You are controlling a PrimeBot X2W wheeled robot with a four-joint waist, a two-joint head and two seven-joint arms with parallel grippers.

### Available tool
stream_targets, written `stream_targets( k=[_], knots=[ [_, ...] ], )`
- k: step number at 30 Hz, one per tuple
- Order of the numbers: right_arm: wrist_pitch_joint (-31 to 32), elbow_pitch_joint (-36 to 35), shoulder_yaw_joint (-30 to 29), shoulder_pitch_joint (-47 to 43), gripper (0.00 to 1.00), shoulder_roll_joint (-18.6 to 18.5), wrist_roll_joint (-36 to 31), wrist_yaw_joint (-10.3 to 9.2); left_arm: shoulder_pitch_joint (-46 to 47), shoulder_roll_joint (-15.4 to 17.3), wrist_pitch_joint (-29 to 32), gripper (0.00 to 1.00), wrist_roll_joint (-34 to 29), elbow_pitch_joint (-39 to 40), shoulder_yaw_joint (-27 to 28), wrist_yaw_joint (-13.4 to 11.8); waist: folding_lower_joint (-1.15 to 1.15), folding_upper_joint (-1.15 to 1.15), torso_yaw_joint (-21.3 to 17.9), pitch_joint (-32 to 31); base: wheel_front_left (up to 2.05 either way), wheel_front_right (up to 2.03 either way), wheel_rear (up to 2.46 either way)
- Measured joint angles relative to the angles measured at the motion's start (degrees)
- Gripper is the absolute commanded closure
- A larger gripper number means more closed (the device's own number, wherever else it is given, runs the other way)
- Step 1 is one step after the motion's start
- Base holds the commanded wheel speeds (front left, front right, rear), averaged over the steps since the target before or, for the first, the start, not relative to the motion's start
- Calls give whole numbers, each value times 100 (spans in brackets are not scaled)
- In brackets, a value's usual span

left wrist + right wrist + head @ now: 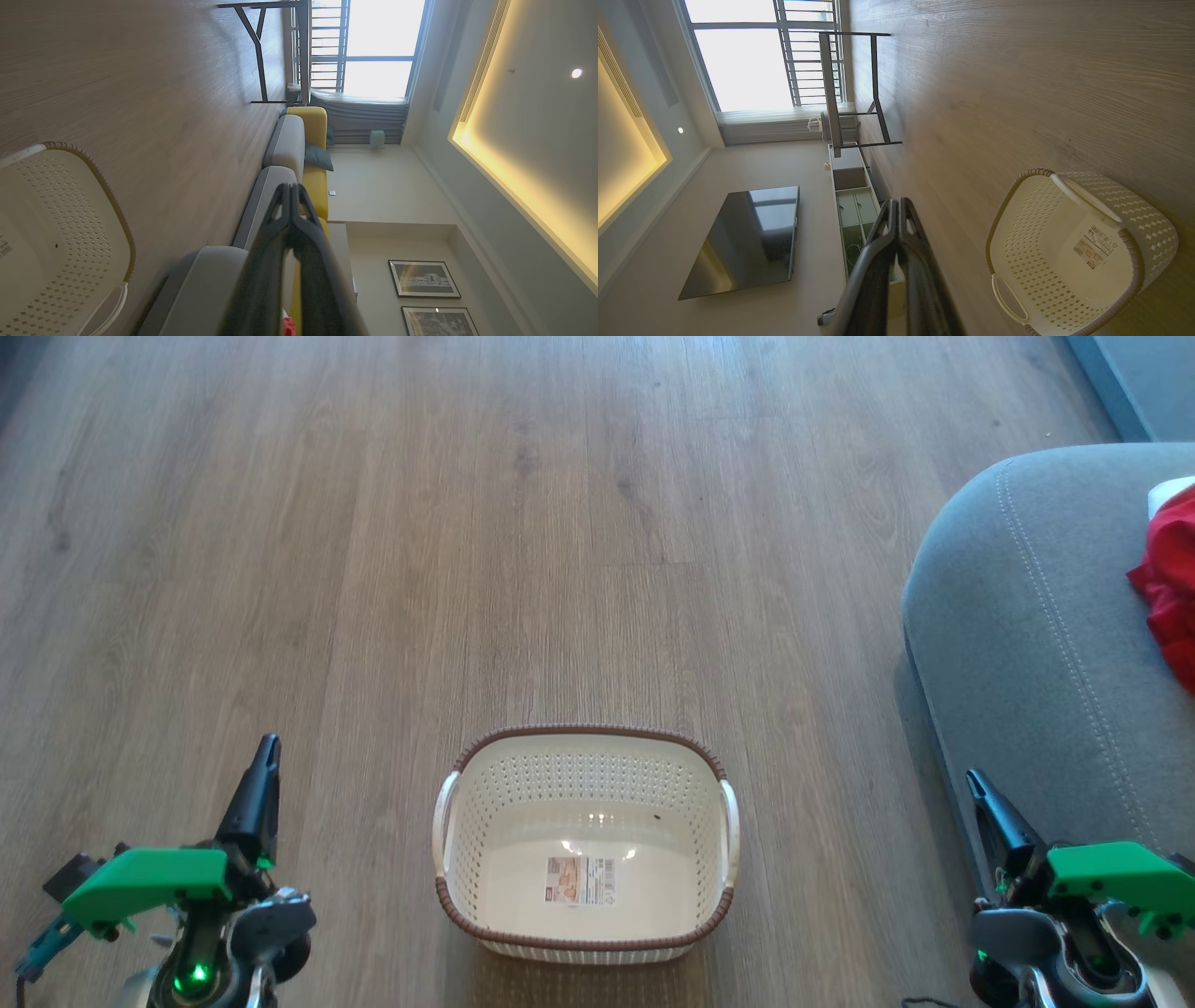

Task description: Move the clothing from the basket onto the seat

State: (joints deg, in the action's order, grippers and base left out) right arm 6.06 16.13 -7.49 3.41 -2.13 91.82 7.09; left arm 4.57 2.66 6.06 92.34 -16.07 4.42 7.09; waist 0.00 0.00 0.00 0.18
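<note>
While both arms sit low at the bottom corners of the head view, neither tool grips anything: L gripper (pixel 267 749) has its two dark fingers pressed tog. into one point, tip over bare wood floor (pixel 485 541), well left of the basket (pixel 579 779). R gripper (pixel 977 784) is the same, fingers closed flat on each other, tip just beside the near edge of the seat (pixel 1018 616); can't tell if it touches. Basket stands upright on the floor btwn the two grippers, apart from both, brown rim up, bare bottom and label sticker (pixel 581 880) in plain sight. Clothing (pixel 1172 583) lies on the seat at the far right, a bright red bunch cut off by the frame edge, w/ a bit of white cloth (pixel 1172 493) touching its far side. Seat is grey-blue, rounded corner, stitched seam running along it, to the right of the basket w/ a strip of floor btwn them. L wrist view: fingertips meet, basket at lower left, grey cushions alongside. R wrist view: fingertips meet too, basket at lower right, dark TV (pixel 747 238) on the wall.
</note>
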Motion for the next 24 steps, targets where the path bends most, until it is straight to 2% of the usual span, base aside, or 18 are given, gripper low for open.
stream_targets(
  k=[24],
  knots=[
    [0, 0, 0, 0, 100, 0, 0, 0, 0, 0, 0, 100, 0, 0, 1, 1, 0, 0, 0, 0, 0, 0, 0]
  ],
)
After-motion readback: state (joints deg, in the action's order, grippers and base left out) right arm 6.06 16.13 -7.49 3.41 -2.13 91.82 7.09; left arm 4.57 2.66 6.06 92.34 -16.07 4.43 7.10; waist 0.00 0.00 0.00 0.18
